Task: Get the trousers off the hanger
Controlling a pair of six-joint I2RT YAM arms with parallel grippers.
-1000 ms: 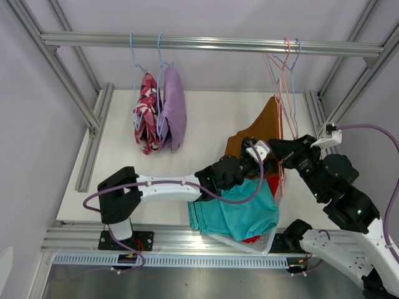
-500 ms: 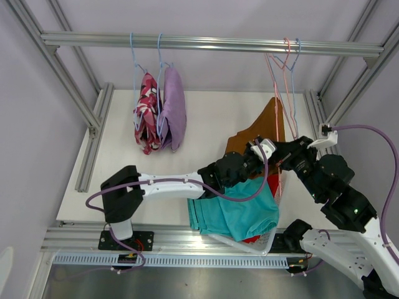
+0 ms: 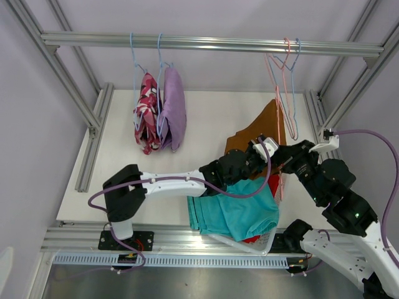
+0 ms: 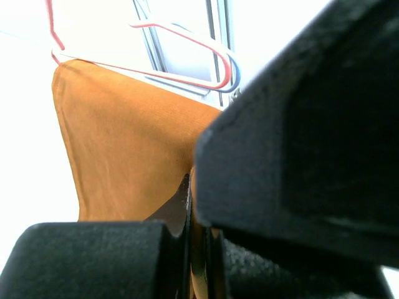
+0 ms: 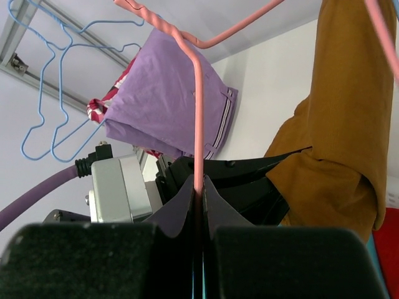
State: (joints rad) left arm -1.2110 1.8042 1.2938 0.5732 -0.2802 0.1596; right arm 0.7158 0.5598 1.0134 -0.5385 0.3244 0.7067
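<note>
There are five trousers. Two hang from the rail (image 3: 212, 42) on the left, each on its own blue hanger (image 3: 133, 56): the pink, white and black trousers (image 3: 144, 118) and the lilac trousers (image 3: 174, 109). Two lie in a pile at the near edge of the table (image 3: 206, 118), with the teal trousers (image 3: 240, 212) on top and the red trousers (image 3: 272, 185) under them. The brown trousers (image 3: 262, 128) are on the right, draped over a pink hanger (image 5: 197, 124). A third blue hanger (image 3: 295, 128) hangs just beside it. The left claw (image 4: 191, 205) is pinched tight on the brown cloth. The right claw (image 5: 198, 187) is squeezed tight on the pink hanger's wire, close to the left claw.
</note>
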